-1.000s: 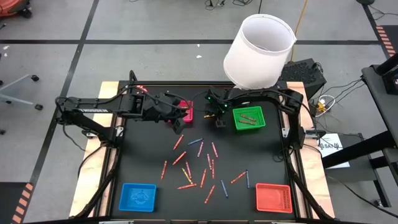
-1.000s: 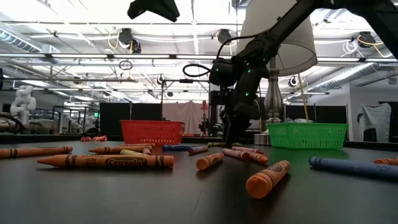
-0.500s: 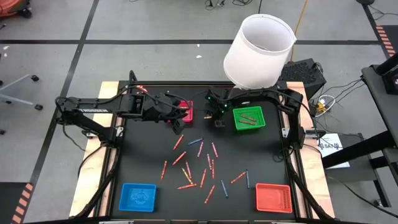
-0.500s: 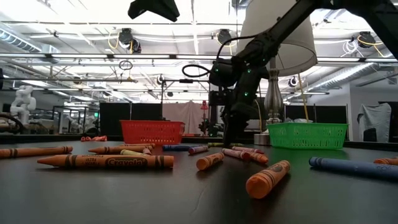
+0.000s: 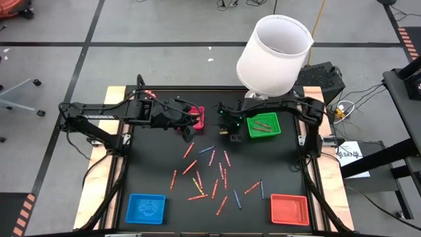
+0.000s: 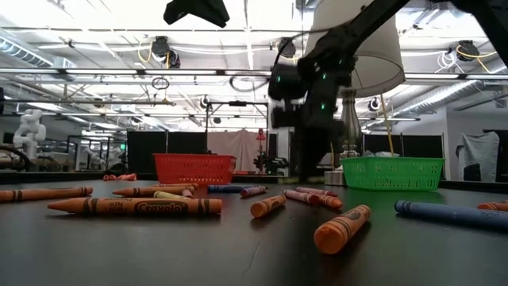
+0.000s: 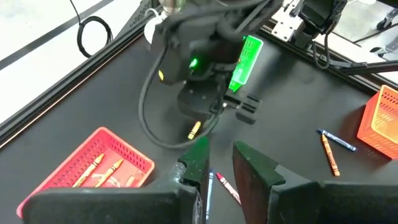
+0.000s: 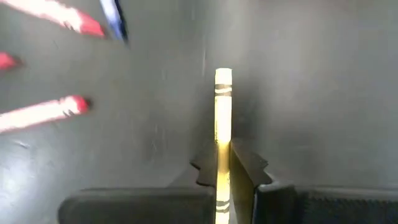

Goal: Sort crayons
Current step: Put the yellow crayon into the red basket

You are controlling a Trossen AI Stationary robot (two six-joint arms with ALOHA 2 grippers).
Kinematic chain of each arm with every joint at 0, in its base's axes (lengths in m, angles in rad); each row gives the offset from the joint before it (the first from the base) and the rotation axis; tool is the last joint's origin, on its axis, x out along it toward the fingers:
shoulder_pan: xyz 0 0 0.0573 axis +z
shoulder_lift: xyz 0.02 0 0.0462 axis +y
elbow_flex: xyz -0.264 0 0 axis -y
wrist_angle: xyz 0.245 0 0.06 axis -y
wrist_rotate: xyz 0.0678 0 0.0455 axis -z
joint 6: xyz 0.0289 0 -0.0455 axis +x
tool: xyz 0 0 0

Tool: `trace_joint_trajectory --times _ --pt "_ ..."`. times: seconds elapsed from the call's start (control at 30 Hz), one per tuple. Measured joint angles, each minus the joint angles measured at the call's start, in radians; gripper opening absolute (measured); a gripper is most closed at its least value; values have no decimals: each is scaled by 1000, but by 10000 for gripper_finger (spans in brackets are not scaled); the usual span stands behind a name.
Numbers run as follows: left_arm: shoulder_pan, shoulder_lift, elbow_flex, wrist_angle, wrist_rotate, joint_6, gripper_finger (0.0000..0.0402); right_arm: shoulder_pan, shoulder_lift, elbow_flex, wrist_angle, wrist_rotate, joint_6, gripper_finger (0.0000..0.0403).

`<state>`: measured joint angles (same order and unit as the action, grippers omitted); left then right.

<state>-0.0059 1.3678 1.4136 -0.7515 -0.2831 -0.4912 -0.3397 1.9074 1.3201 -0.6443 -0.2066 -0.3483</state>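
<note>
Two arms are reaching over the black table [image 5: 151, 168]. The right gripper [image 8: 222, 169] is pinching a yellow crayon [image 8: 222, 118] between its fingers, beside the green tray [image 5: 263, 125]. The left gripper [image 7: 219, 167] is hanging by the pink tray [image 5: 197, 118], its fingers parted slightly around nothing. Other crayons [image 5: 212, 174] are lying scattered mid-table, with the blue tray [image 5: 145, 207] and red tray [image 5: 289, 209] sitting at the near corners.

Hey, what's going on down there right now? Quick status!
Right gripper shut on a yellow crayon, just above the mat beside the green tray. Left gripper empty, near the pink tray. Loose crayons mid-table. Nothing blocking.
</note>
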Motion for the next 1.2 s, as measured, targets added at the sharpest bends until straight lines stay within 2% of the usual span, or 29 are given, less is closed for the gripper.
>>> trace_joint_trajectory --times 0.17,0.47,0.6,0.77,0.87,1.2 --pt "-4 -7 0 6 56 -45 70 9 -122 3 -40 -61 88 1" --pt "-24 -69 0 43 64 -52 70 81 -348 3 -60 -138 326 1" --pt "-26 -96 0 70 64 -50 70 141 -428 4 -57 -140 440 0" --pt "-28 -111 0 126 66 -45 70 222 -491 4 -33 -139 564 0" --pt "-29 -112 0 144 105 -47 70 272 -511 5 -6 -131 640 0" --pt "-49 -119 0 155 182 -45 70 428 -524 5 182 -4 807 0"
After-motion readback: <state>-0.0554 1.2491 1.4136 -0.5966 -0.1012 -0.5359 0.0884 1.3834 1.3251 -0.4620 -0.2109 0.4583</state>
